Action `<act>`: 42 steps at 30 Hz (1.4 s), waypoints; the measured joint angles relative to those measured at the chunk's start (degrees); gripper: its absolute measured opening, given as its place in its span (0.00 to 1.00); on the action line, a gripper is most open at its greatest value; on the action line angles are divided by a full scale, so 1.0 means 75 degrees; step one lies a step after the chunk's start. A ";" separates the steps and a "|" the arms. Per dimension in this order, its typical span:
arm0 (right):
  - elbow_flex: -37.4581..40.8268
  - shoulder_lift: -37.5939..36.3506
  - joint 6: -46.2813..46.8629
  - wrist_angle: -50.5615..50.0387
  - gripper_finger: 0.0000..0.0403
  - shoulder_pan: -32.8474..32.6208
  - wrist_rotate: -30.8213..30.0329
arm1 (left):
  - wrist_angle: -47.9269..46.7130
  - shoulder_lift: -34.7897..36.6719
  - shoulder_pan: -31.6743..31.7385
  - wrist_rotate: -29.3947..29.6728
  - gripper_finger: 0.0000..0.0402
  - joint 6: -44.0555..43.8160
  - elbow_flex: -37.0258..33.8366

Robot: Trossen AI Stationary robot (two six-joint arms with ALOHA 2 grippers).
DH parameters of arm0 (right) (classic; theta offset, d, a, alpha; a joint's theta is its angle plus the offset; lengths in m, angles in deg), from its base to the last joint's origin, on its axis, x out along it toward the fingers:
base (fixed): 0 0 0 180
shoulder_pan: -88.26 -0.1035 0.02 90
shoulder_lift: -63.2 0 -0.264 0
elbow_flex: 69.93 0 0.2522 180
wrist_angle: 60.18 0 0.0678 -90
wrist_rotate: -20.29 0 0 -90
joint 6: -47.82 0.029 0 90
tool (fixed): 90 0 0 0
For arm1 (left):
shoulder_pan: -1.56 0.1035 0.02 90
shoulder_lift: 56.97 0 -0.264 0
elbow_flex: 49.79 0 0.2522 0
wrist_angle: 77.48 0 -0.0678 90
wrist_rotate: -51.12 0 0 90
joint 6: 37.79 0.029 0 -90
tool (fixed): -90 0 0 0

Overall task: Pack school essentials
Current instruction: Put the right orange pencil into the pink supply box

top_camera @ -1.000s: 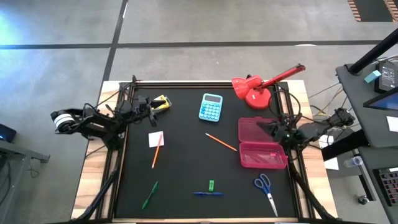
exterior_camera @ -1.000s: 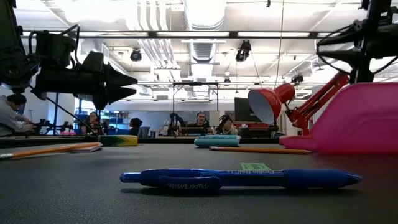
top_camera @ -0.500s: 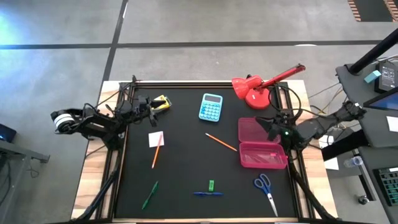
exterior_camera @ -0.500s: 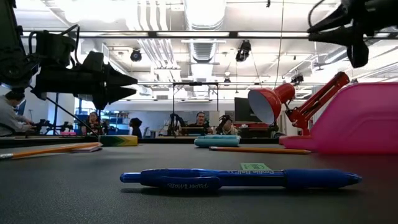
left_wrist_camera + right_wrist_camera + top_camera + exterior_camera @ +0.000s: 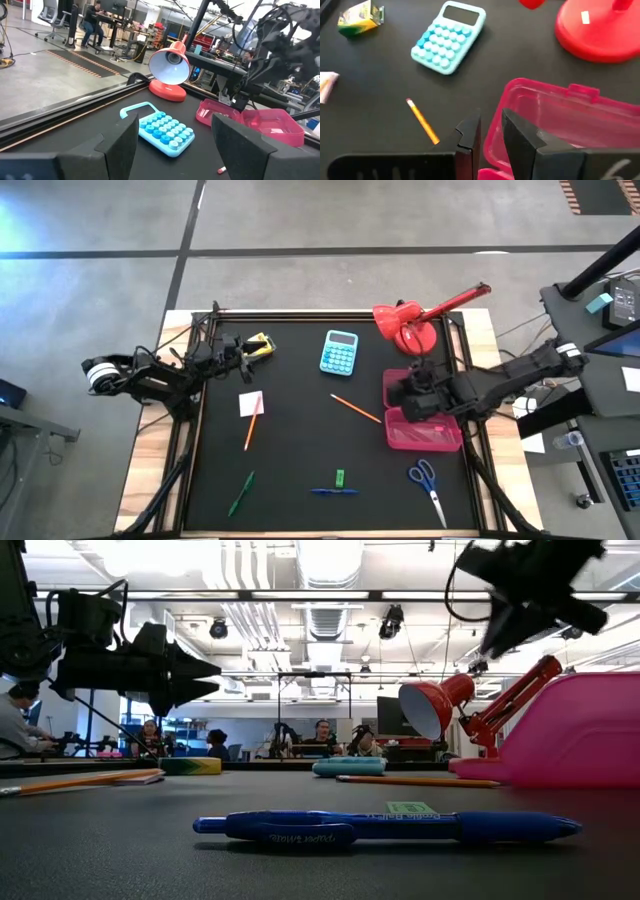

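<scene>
Right gripper (image 5: 400, 393), fingers narrowly parted and holding nothing, hovers over the glossy translucent pink plastic case (image 5: 421, 416). Left gripper (image 5: 243, 348), fingers spread wide, waits near the small yellow-green box (image 5: 261, 343). Slim orange pencil (image 5: 356, 408), blue pen (image 5: 333, 491) and blue-handled scissors (image 5: 428, 483) lie on the matte black table (image 5: 300, 450)

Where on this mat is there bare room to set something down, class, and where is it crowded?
Free: the middle, between note, calculator and blue pen; also the near left corner, beside the green pen. Crowded: the right side, where lamp, pink case, scissors and the right gripper sit close.
</scene>
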 joint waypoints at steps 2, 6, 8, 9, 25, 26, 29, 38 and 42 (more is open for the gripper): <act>-0.0338 0.0458 -0.0076 -0.0183 0.17 0.0173 0.0292 | 0.0000 0.0000 0.0000 0.0000 0.58 -0.0003 0.0000; -0.0896 0.1246 -0.0622 -0.0204 0.17 0.0415 0.0474 | -0.0003 0.0000 -0.0006 0.0000 0.58 -0.0001 -0.0003; -0.1220 0.1519 -0.0769 -0.0183 0.17 0.0527 0.0532 | -0.0003 0.0000 -0.0006 -0.0001 0.58 -0.0003 -0.0002; -0.1365 0.1697 -0.0842 -0.0172 0.17 0.0589 0.0689 | -0.0003 0.0000 -0.0006 0.0000 0.58 0.0000 -0.0003; -0.3412 0.4333 -0.1019 -0.0768 0.17 0.1611 0.3821 | -0.0001 0.0000 -0.0003 0.0000 0.58 -0.0001 -0.0002; -0.3520 0.4514 -0.1115 -0.0814 0.17 0.1643 0.3839 | -0.0003 0.0000 -0.0003 0.0000 0.58 0.0000 -0.0003; -0.3827 0.4925 -0.1370 -0.0875 0.20 0.1760 0.3910 | -0.0003 0.0000 0.0000 0.0000 0.58 -0.0003 -0.0001; -0.4070 0.5366 -0.1943 -0.0728 0.48 0.2002 0.4439 | -0.0003 0.0000 0.0000 0.0001 0.58 -0.0002 -0.0002; -0.3956 0.5381 -0.2366 -0.0614 0.60 0.2010 0.4459 | -0.0003 0.0000 0.0000 0.0000 0.58 -0.0001 -0.0001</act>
